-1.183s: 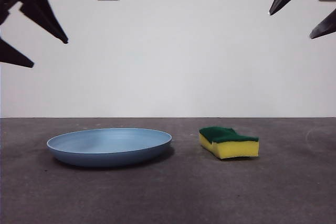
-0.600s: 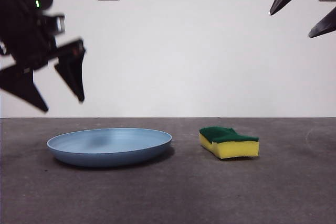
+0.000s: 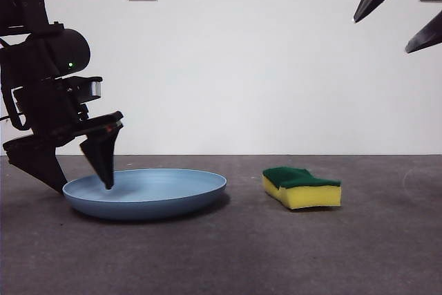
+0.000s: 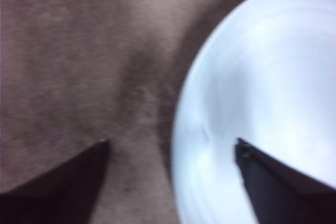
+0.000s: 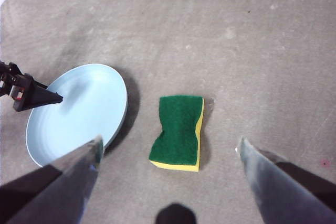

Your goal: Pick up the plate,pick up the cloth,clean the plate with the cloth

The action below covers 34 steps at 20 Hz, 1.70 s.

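Your left gripper [image 3: 81,186] has dropped since half a second ago: jaws spread, straddling the plate [image 3: 148,193] rim, one tip inside, one outside over the counter [image 3: 228,253]. Left wrist view confirms the straddle; the front view does too. Right gripper [image 5: 168,148] waits high, jaws apart. The cloth [image 5: 178,131] lies flat beside the plate, green side up, its long axis running away from the right wrist camera.

My left gripper [image 3: 81,179] sits low at the scene's left, jaws spread, apparently tilted. My right gripper [image 3: 399,24] hangs high at the right, jaws wide apart.
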{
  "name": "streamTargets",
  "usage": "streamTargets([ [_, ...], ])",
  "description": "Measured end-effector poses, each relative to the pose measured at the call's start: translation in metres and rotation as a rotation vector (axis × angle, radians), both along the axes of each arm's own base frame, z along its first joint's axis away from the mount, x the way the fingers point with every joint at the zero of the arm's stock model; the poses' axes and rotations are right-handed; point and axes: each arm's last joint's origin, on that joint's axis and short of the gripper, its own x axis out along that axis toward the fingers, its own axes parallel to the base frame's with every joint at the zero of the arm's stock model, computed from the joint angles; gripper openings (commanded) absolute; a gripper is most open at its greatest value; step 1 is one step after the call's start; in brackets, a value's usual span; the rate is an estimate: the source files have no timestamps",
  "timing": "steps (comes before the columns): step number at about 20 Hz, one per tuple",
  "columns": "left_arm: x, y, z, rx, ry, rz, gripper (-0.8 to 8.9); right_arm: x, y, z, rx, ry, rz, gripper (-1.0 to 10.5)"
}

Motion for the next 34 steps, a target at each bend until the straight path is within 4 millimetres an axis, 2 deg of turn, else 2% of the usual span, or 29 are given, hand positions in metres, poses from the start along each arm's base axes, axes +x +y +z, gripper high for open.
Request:
streamTargets([
  [1, 0.0, 0.0, -0.001, 0.0, 0.0, -0.001, -0.04, 0.0, 0.0, 0.0, 0.0, 0.0, 0.0, 4.4],
  [7, -0.002, -0.009, -0.003, 0.031, 0.005, -0.016, -0.08, 0.0, 0.0, 0.0, 0.0, 0.0, 0.0, 4.4],
  [12, -0.007, -0.012, 0.011, 0.019, -0.022, -0.029, -0.08, 0.0, 0.001, 0.0, 0.0, 0.0, 0.007, 4.4],
  [15, -0.015, -0.015, 0.031, 0.014, -0.056, -0.04, -0.08, -0.001, 0.004, 0.0, -0.008, -0.005, 0.023, 4.4],
  [18, -0.028, -0.013, 0.054, 0.018, -0.091, -0.056, -0.08, 0.004, 0.016, 0.003, -0.02, 0.002, 0.078, 4.4],
  [21, -0.04, -0.01, 0.076, 0.013, -0.138, -0.059, -0.08, 0.016, 0.032, 0.009, -0.057, 0.025, 0.121, 4.3],
  [24, -0.054, -0.007, 0.1, 0.003, -0.197, -0.062, -0.08, 0.035, 0.053, 0.009, -0.168, 0.066, 0.114, 4.3],
  [28, -0.068, -0.003, 0.118, -0.005, -0.234, -0.061, -0.08, 0.066, 0.081, -0.014, -0.258, 0.141, 0.141, 3.7],
  [34, -0.075, -0.006, 0.117, 0.007, -0.189, -0.084, -0.08, 0.102, 0.103, -0.082, -0.343, 0.289, 0.167, 3.7],
])
